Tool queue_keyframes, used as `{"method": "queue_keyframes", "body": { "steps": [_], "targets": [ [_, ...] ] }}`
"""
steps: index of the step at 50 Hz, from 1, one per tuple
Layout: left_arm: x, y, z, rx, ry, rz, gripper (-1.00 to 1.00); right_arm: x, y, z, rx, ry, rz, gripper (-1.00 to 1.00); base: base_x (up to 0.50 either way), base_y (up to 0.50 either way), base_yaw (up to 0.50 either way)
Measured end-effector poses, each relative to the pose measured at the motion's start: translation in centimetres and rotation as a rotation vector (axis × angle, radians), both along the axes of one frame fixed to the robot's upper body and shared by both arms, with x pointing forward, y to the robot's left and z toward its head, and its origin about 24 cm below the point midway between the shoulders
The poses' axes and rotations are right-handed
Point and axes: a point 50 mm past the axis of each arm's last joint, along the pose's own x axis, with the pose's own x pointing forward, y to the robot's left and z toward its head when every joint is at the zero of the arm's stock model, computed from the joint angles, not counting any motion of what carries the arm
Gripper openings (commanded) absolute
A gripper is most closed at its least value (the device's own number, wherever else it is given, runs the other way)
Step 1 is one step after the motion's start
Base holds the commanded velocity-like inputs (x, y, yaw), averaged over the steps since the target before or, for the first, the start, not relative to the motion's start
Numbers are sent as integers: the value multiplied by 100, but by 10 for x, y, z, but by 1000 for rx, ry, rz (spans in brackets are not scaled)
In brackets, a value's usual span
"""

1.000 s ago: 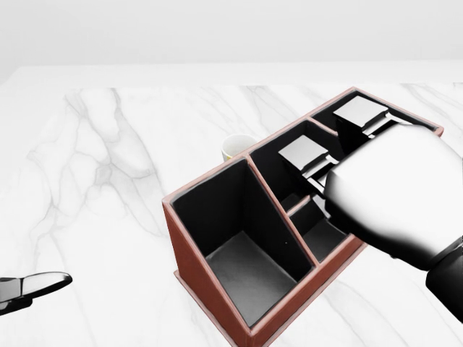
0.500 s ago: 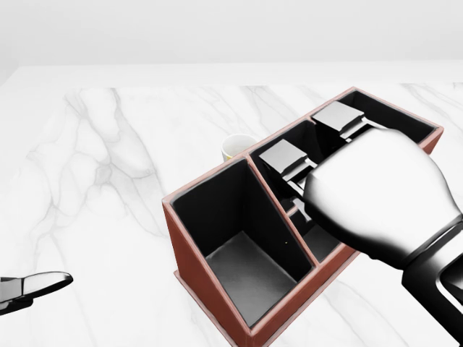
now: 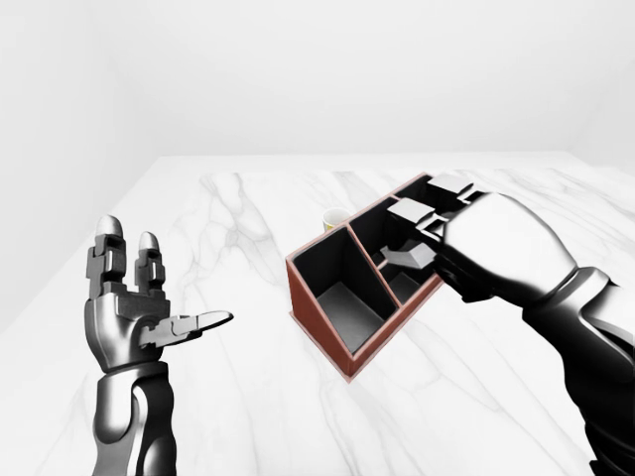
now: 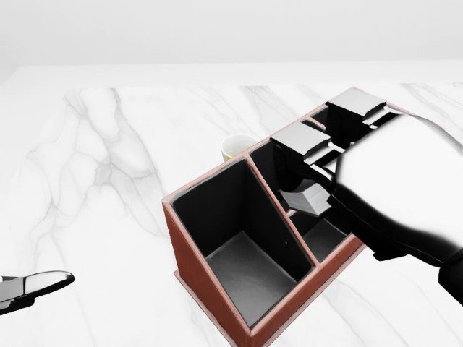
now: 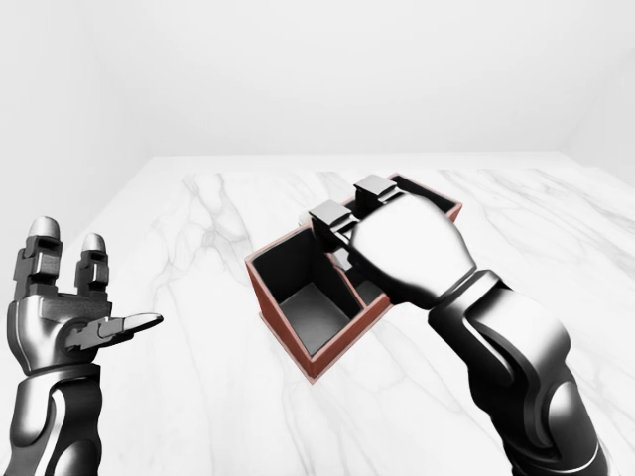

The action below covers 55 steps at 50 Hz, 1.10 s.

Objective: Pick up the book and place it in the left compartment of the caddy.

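Observation:
The red-brown caddy (image 4: 204, 278) stands on the white marble table (image 4: 108, 181), with black-lined compartments. Its left compartment (image 4: 242, 256) is the biggest and holds nothing. My right hand (image 4: 312, 165) hovers over the middle and right compartments, open, fingers (image 4: 298, 139) stretched out and thumb (image 4: 307, 198) under them, nothing between. At the left of the left-eye view my left hand (image 3: 149, 297) is held up, open and empty, well away from the caddy. No book shows in any view; my right hand hides much of the right compartments.
A small pale-yellow cup (image 4: 237, 147) stands just beyond the caddy's far left wall. The marble table stretches to the left and the bottom of the head view, ending at a far edge (image 4: 217, 66) near the top.
My right hand first slid left over the middle compartment, then drew back up and to the right; its thumb now shows beneath the fingers. Left hand and caddy have not moved.

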Motion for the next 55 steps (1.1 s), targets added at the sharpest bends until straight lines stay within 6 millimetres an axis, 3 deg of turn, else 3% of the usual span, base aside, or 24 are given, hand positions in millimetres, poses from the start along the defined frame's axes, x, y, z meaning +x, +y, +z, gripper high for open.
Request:
{"method": "queue_keyframes", "body": {
  "steps": [21,55],
  "targets": [
    [1,-1,-1,2,7,-1,100,11,0,-16,150,141,60,-100,0,0,0],
    [2,-1,-3,2,15,-1,100,35,9,-39,164,156,-106,-100,0,0,0]
  ]
}}
